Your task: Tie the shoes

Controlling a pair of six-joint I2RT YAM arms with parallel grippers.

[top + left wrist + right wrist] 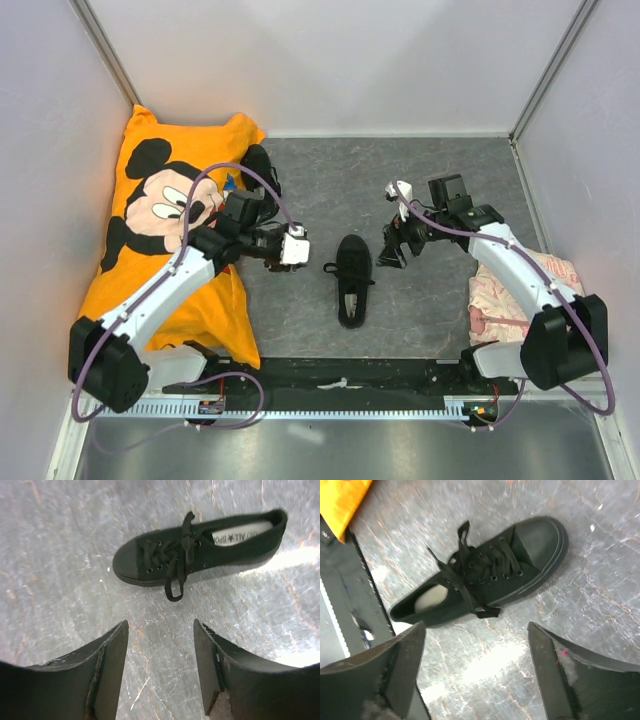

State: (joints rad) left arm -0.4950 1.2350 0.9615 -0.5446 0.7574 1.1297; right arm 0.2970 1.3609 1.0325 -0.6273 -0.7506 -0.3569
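Left pincer [160, 672] stands part open and right pincer [477, 677] wider. Neither has hold of anything, and both hang above the worktop [440, 180], one on each side of the shoe [352, 282]. Shoe lies mid-worktop, toe far, heel near, apart from both pincers. I also see a second shoe at the pillow's right edge, partly hidden by the left arm.

I'd judge it light, with a soft cloth upper and a stiffer rubber sole and toe cap, so it may slide if I tug. Laces [175, 565] look thin, limp and likely slippery, with loops spilling off both sides of the tongue. Best hold is to pinch a loop or loose end lying clear of the upper, not the shoe body.

Insole label [239, 534] reads "ALL", a star, "SPO", rest hidden. Pillow [160, 200] at left shows a Mickey Mouse face, no readable writing.
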